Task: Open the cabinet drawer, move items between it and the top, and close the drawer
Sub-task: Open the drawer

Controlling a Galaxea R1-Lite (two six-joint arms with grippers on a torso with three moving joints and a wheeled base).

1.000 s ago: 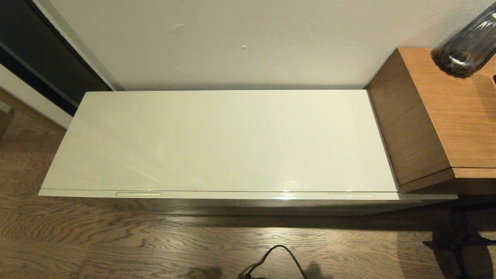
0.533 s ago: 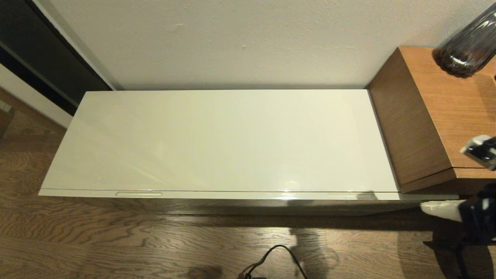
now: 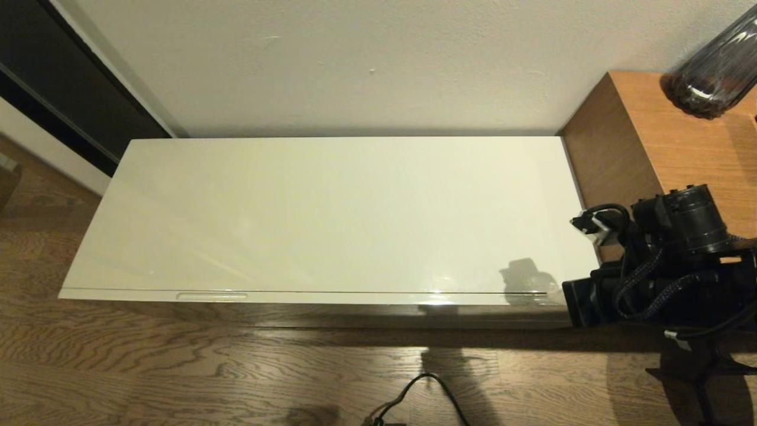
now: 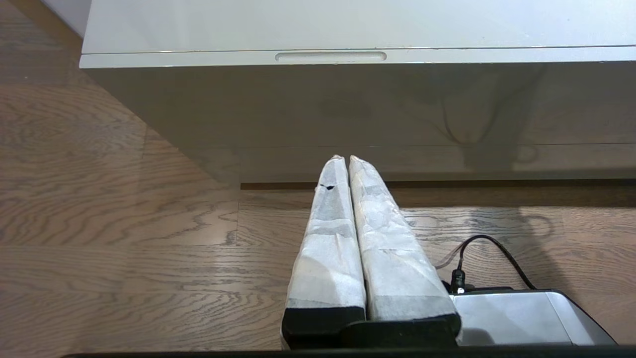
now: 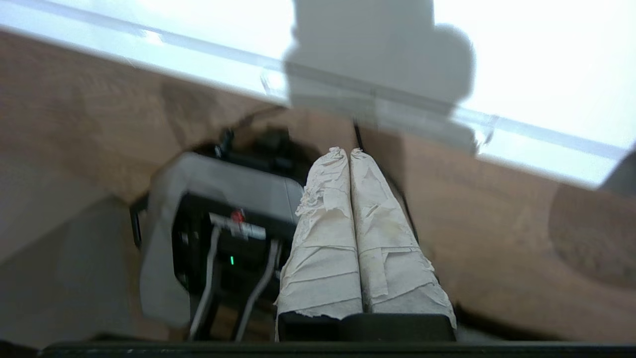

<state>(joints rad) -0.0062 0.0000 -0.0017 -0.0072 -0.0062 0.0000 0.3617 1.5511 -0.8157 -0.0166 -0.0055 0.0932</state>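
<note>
One cabinet drawer (image 3: 319, 297) shows as a thin cream-white front strip under the near edge of the top (image 3: 331, 213), pushed in flush. Of its recessed slots, one (image 3: 212, 296) is plain near the left end; a second near the right end is lost in shadow. The same left slot (image 4: 331, 56) appears in the left wrist view. The top is one long glossy cream-white surface standing against the wall. No packet or pack is in view.

The right gripper (image 5: 348, 151) has its two paper-wrapped fingers (image 5: 323, 233) pressed together, holding nothing and touching nothing; it hangs over the wooden floor (image 5: 497, 209) just in front of the cabinet's near edge. In the head view only the right arm's dark wrist (image 3: 662, 260) shows, at the cabinet's right front corner.

The left gripper (image 4: 343, 159) also has its fingers together and empty, low over the floor and apart from the cabinet front.

One orange-brown wooden unit (image 3: 668, 136) adjoins the top's right end, carrying one dark glass vase (image 3: 712, 65). One black cable (image 3: 426, 390) lies on the floor.
</note>
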